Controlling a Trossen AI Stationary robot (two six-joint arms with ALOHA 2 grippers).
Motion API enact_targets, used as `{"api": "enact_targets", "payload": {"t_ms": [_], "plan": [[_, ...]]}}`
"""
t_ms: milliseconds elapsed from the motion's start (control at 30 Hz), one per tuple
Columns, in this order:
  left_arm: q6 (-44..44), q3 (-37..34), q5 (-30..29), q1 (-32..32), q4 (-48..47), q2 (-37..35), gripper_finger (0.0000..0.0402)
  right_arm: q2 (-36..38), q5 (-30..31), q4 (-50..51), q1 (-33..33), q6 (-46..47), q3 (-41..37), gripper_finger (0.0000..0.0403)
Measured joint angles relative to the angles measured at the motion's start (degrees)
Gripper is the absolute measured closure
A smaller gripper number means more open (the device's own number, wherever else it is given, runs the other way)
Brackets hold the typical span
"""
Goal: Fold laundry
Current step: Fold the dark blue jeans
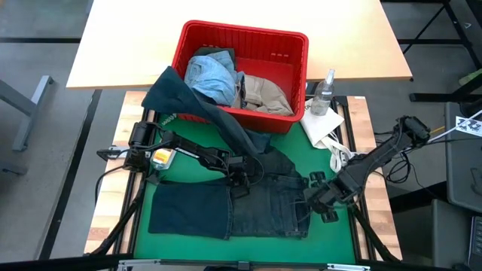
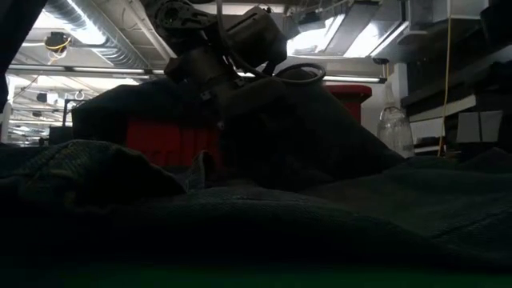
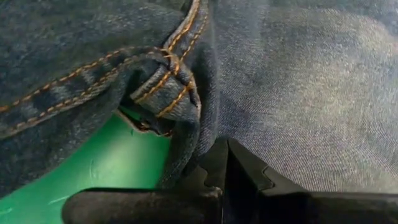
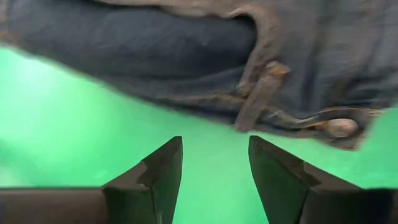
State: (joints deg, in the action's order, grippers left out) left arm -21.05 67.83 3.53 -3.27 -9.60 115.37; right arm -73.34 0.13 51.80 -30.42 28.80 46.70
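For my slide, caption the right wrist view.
Open right gripper hovers over the green mat, facing the jeans' buttoned waistband.

No text, label, brand, number or sign can be read anywhere in these views.

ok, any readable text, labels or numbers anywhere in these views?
None readable.
Spray bottle: any label too small to tell.
Left arm's yellow patch: too small to read.
Jeans button: blurred, no lettering legible.
Red basket: no print visible.
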Motion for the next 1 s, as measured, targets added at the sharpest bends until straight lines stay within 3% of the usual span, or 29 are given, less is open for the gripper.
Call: {"api": "enact_targets", "payload": {"t_ms": [467,733,1000], "plan": [[-2.87,3.68,-1.11,-3.07,-0.5,0.04,0.0397,-4.08,8.57,-0.44,-13.75,18.99,0.0,0.0217],[-4.42,4.61,-4.47,-4.79,-1.19,0.04,0.0397,-9.85,11.38,-7.79,-24.14,33.85,0.0,0.0217],[-6.2,4.68,-4.52,-4.74,-0.05,0.04,0.0397,-17.63,14.4,-18.32,-28.53,37.43,0.0,0.0217]]}}
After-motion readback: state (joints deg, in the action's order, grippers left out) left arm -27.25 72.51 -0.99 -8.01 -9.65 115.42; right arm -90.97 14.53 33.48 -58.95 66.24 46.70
